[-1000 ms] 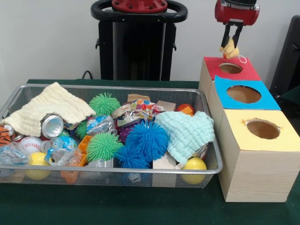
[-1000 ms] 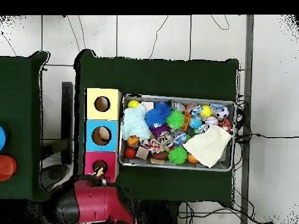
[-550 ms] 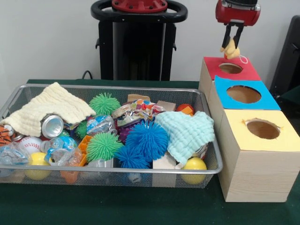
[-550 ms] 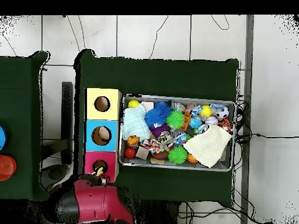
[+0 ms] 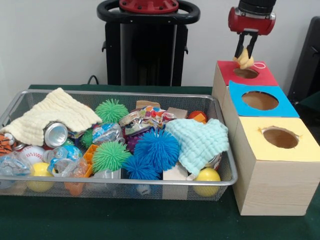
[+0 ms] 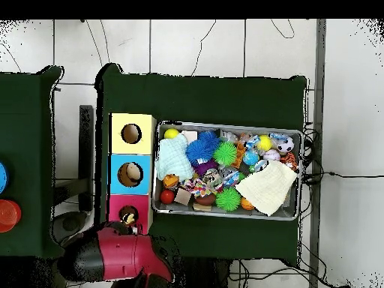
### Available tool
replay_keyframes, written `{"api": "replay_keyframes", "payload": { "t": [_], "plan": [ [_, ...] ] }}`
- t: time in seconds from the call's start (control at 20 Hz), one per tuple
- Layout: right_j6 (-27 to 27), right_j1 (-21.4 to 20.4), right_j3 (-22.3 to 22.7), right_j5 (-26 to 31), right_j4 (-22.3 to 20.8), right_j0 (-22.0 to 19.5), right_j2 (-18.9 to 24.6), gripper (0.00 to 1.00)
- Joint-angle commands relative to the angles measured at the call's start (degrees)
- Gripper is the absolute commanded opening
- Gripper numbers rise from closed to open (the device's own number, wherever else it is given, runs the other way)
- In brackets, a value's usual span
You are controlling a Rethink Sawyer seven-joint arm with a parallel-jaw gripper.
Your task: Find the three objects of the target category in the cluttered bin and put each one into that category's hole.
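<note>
My gripper (image 5: 244, 54) hangs over the far rim of the red box's hole (image 5: 246, 73), shut on a small yellow cloth-like object (image 5: 244, 61) with a white loop trailing to its right. The object sits just above the red top. In the overhead view the gripper (image 6: 129, 220) covers part of the red box (image 6: 116, 207). The wire bin (image 5: 125, 183) holds spiky blue balls (image 5: 156, 148), spiky green balls (image 5: 110, 156), a mint cloth (image 5: 200, 141), a cream cloth (image 5: 55, 116), crushed cans (image 5: 55, 134) and smooth balls.
A blue box (image 5: 280, 107) and a yellow box (image 5: 305, 150) stand in line with the red one, right of the bin. Something tan shows inside the blue box's hole (image 6: 130, 174). A black pedestal (image 5: 147, 50) rises behind the bin.
The gripper has come down a little with the yellow object, which now hangs closer to the red box's top. The bin's contents have not moved.
</note>
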Motion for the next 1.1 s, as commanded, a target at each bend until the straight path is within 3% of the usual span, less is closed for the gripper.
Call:
{"api": "replay_keyframes", "payload": {
  "t": [0.05, 0.55, 1.1],
  "plan": [
    [13.40, 3.16, -2.98, -4.63, 3.14, -0.49, 1.54, 0.00],
    [12.84, 2.65, -2.96, -4.10, 4.01, -0.19, 1.32, 0.00],
    [12.44, 4.34, -3.13, -7.44, 4.32, -1.31, 2.37, 0.00]
  ]
}}
